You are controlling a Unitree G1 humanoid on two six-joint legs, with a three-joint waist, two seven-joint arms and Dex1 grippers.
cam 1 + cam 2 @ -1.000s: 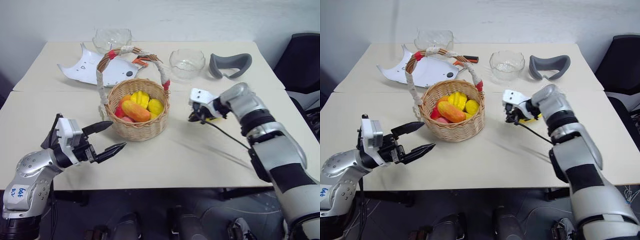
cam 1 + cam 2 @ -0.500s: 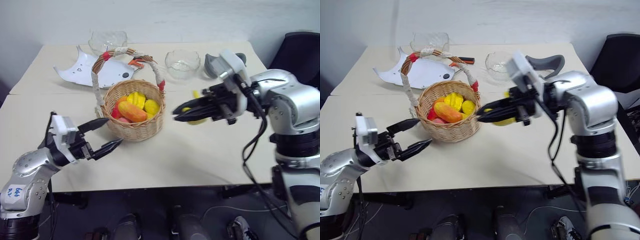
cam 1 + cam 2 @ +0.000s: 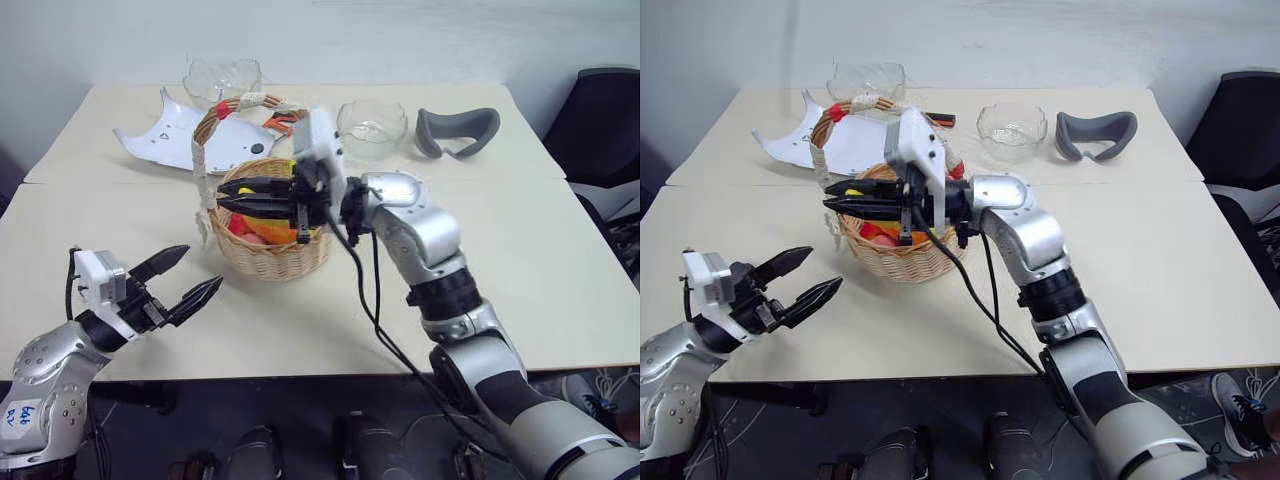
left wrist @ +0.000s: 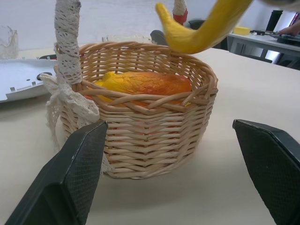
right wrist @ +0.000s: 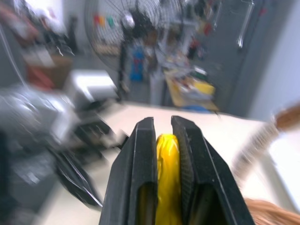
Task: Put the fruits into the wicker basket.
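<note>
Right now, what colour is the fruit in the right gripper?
Yellow: the banana shut in the right gripper, clearest in the left wrist view.

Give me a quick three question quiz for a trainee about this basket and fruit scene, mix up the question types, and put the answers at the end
1. True or false: the right gripper is shut on the curved yellow toy banana above the round tan wicker basket.
2. Multiple choice: the left gripper is A) open and holding nothing, B) shut on the basket's handle, C) holding a glass bowl.
3. Fill in: the oblong orange-yellow toy mango lies inside the ____.

Key: 1 true; 2 A; 3 basket.
</note>
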